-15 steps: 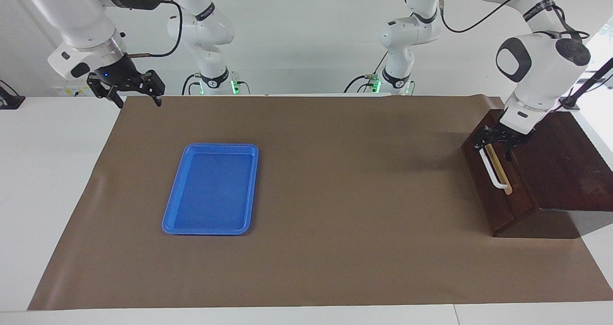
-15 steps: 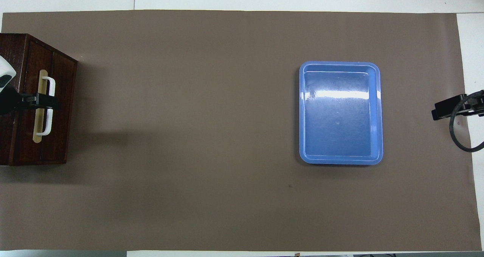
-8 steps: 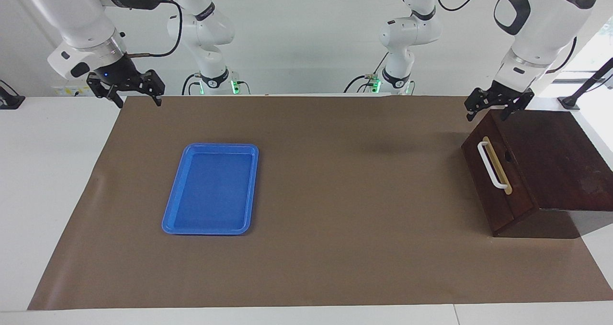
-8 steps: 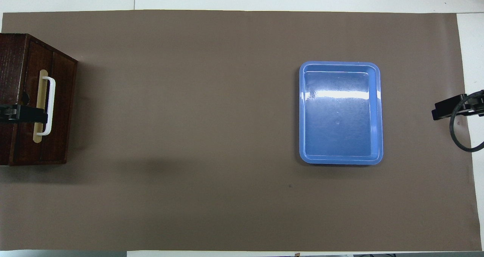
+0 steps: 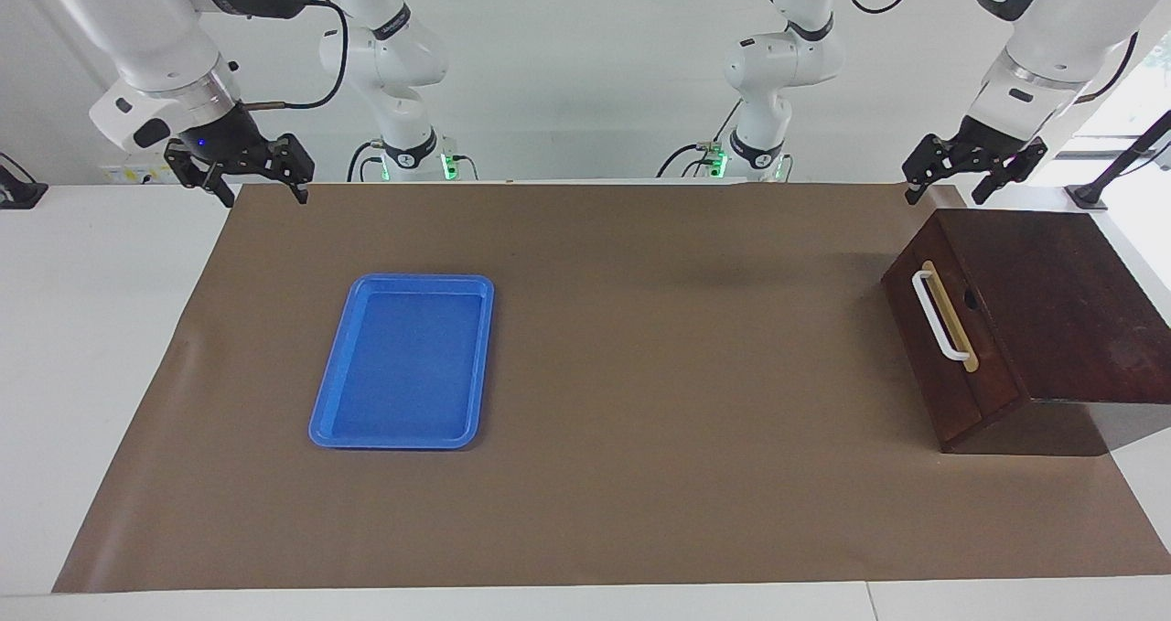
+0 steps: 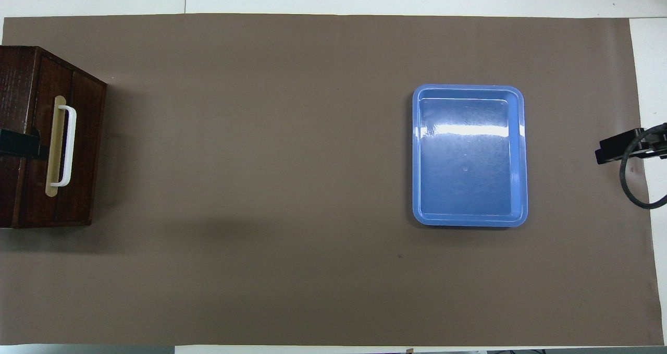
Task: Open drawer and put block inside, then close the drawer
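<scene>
The drawer (image 5: 926,358) is shut in the dark brown wooden box (image 5: 1052,310) at the left arm's end of the table, its white bar handle (image 5: 939,315) free. The drawer (image 6: 86,150) and handle (image 6: 65,145) also show in the overhead view. My left gripper (image 5: 945,193) is open and empty, raised over the box's edge nearer to the robots; its tip shows over the box in the overhead view (image 6: 21,144). My right gripper (image 5: 265,197) is open and empty, waiting over the middle of the mat's edge at the right arm's end (image 6: 614,152). The yellow block is out of view.
An empty flat blue tray (image 5: 402,360) lies on the brown mat (image 5: 659,401) toward the right arm's end; it shows in the overhead view too (image 6: 469,156). White table (image 5: 91,347) borders the mat.
My left gripper has let go of the drawer handle and risen up and back toward the robots. The drawer stays shut. The right arm has not moved.
</scene>
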`<state>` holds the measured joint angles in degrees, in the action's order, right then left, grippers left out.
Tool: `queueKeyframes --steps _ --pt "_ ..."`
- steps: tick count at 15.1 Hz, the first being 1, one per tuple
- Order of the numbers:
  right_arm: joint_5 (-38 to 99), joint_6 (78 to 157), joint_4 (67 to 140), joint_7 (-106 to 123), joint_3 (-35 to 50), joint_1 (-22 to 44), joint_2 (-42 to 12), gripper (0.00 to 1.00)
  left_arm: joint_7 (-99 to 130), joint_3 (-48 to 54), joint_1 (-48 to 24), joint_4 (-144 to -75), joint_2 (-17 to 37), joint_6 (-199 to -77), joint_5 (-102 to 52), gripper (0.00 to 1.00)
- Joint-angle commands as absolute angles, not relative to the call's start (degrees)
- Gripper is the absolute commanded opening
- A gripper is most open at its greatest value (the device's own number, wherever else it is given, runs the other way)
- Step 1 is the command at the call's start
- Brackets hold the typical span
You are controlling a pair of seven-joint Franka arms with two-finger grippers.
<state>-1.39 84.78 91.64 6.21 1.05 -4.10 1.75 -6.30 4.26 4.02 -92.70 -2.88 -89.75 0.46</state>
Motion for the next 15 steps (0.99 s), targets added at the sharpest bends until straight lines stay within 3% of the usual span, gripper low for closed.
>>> queueKeyframes --steps 1,6,15 --pt "-1.4 85.5 91.4 7.6 1.6 -4.7 1.7 1.0 -6.0 4.1 1.4 -92.4 -1.6 -88.4 1.2 1.0" --pt "-1.4 85.4 91.4 7.6 1.6 -4.7 1.7 1.0 -6.0 2.5 -2.6 -92.3 -1.4 -86.0 1.3 1.0" --pt "-1.4 85.5 91.4 7.6 1.5 -4.7 1.7 1.0 -6.5 2.0 -2.5 -93.6 -2.4 -85.3 1.2 1.0"
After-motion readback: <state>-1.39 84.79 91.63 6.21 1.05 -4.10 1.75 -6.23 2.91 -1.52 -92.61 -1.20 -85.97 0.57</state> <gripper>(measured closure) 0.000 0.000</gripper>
